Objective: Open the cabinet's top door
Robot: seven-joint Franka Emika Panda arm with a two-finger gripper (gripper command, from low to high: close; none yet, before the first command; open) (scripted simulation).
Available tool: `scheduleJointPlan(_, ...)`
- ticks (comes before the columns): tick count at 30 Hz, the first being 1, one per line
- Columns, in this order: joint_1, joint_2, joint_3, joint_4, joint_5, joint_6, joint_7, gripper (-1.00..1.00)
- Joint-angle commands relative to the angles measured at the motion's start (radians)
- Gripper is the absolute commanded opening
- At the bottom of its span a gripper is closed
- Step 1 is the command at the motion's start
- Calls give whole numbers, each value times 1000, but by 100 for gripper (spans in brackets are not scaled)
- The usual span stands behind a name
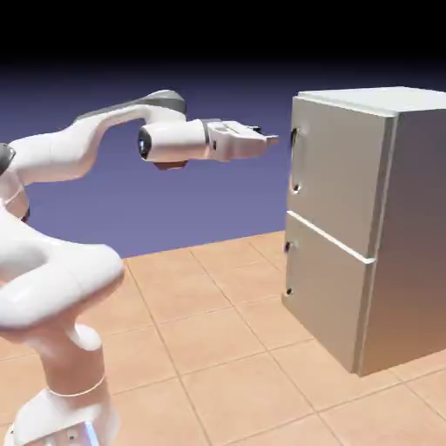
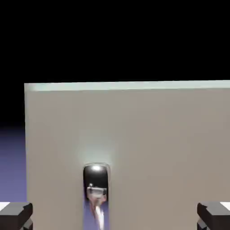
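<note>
So the white arm's grey two-fingered pincer [image 1: 273,139] was wide apart, near the shut, flat grey-beige top door [image 1: 338,174] but not touching it. That door sat above the smaller lower door [image 1: 327,292] on the boxy metallic cabinet [image 1: 405,235], over on the exterior view's right.

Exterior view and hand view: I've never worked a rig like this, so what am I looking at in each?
The exterior view is from a camera standing apart from the machine. It shows a white robot arm reaching toward a grey-beige cabinet on a tiled floor. The cabinet has an upper door and a lower door.

The hand view looks out along the gripper, whose two tips show at the bottom, wide apart. Ahead is the upper door, with its shiny handle between the tips in the picture. Nothing is held.
</note>
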Motion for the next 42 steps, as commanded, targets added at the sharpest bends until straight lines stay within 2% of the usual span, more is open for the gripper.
scheduleJointPlan(1, -18, -13, 22, 9, 44, -2, -22, 0)
scheduleJointPlan(6, -80, -59, 98, 39, 192, -7, -95, 0)
scheduleJointPlan(11, -240, -56, 131, 168, 209, -36, -87, 0)
scheduleJointPlan(12, -240, -56, 131, 168, 209, -36, -87, -100)
scheduleJointPlan(18, -120, -83, 69, -13, 243, -224, -142, -100)
scheduleJointPlan(30, 118, -84, -132, -426, 188, -728, -276, -100)
scheduleJointPlan(42, 103, -37, -417, -653, -65, -1250, -391, -100)
